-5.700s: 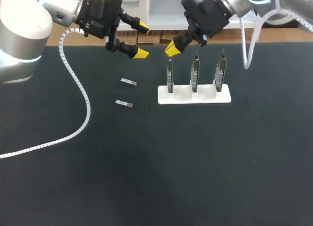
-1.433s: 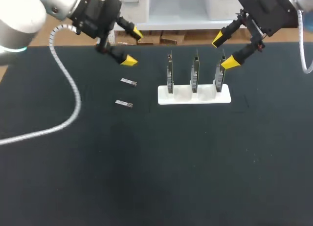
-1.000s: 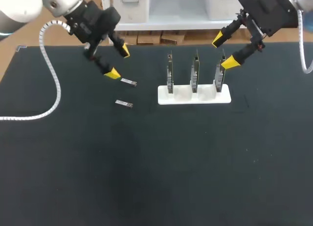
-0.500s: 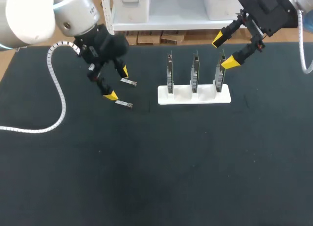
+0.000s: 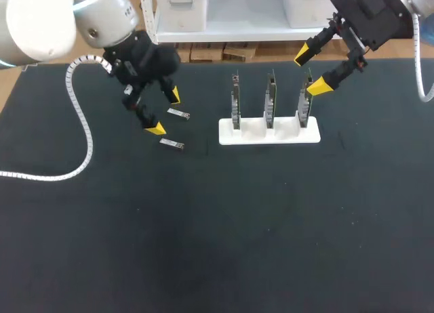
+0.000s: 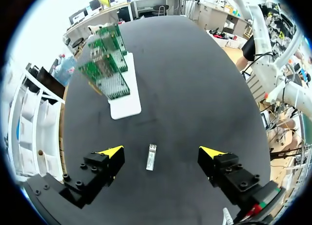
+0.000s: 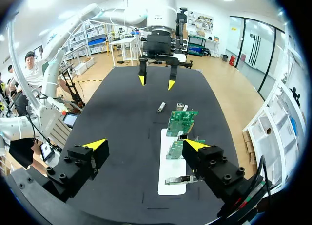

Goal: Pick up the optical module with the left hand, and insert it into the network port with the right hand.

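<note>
Left gripper (image 5: 165, 112): fingers spread wide, holding nothing, low over the table (image 5: 271, 225), left of the white stand (image 5: 247, 132).
Optical module (image 5: 179, 113): lay flat on the table, under and between the left gripper's open fingers, untouched.
Second module (image 5: 172, 144): flat on the table, just nearer.
Three circuit boards (image 5: 270, 99): stood upright in the stand.
Right gripper (image 5: 310, 70): fingers apart, empty, raised by the rightmost board.

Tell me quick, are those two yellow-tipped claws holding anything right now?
Left gripper: open, holding nothing; an optical module lies ahead, between its fingers.
Right gripper: open, holding nothing.
</note>
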